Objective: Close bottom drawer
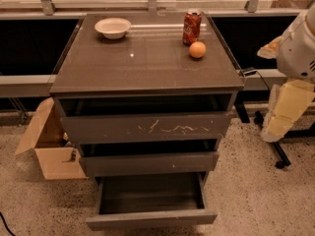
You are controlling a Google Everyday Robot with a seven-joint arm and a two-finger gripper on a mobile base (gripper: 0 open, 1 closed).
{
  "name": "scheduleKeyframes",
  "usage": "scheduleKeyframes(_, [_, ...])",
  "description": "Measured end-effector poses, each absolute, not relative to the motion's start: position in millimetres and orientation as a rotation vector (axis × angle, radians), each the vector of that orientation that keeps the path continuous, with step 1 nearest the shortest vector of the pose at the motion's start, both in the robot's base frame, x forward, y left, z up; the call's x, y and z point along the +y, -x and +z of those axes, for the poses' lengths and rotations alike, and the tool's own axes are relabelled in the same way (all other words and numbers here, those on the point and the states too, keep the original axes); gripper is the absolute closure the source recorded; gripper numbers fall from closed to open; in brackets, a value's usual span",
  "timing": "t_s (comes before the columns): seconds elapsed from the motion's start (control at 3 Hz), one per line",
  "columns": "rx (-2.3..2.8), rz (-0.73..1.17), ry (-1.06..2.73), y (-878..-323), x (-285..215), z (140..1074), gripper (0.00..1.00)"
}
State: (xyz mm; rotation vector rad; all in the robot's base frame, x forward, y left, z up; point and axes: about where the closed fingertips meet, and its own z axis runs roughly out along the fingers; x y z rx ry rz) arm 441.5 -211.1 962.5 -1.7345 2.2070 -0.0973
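Note:
The dark grey cabinet has three handleless drawers. The bottom drawer, with a slim plain front, is pulled far out, and its inside looks empty. The middle drawer and the tall top drawer with white scratches each stand slightly out. My gripper is in view. My white and cream arm shows at the right edge, apart from the cabinet.
On the cabinet top stand a white bowl, a red can and an orange. An open cardboard box lies on the speckled floor at the left. A black stand leg lies at the right.

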Motion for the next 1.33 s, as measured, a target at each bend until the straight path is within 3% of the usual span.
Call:
scheduleKeyframes(1.0, [2.156, 0.34, 1.807, -423, -181, 794, 0.0])
scheduleKeyframes(1.33, [2.156, 0.34, 1.807, -423, -181, 794, 0.0])
